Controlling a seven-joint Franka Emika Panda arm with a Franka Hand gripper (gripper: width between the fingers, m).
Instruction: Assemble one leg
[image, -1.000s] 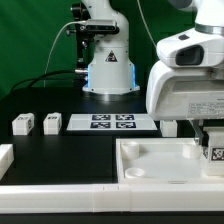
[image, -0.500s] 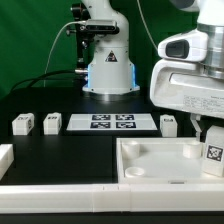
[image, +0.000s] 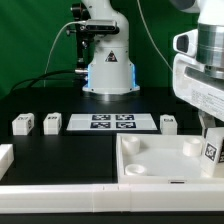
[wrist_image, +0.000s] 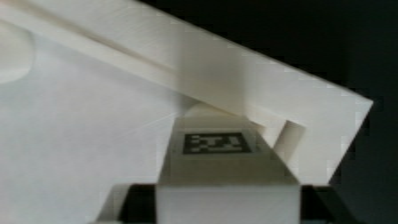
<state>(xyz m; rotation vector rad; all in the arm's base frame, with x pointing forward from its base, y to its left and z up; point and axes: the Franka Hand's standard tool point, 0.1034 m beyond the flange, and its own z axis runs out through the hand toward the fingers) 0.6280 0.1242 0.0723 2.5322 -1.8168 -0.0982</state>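
Evidently gripper (image: 212, 150) pinches leg (image: 213, 152) — tag (wrist_image: 217, 141) faces outward, fingers on side faces. Leg hangs at far right of exterior view, over corner of tray (image: 150, 168), near socket. Leg likely light, stiff, smooth plastic — slip risk; best held on flat opposite sides, mid-height, tag unobscured.

Black table (image: 60, 150) carries all parts. Marker board (image: 113, 123) lies flat near centre, four tags up. At its 9 o'clock, two small white legs (image: 22, 124) (image: 52, 123) stand side by side, apart from each other. At its 3 o'clock, just beside it, a third leg (image: 169, 124). Large white square tray (image: 150, 165) rests at 5 o'clock. Another white piece (image: 5, 157) sits at 8 o'clock, cut by the frame edge.
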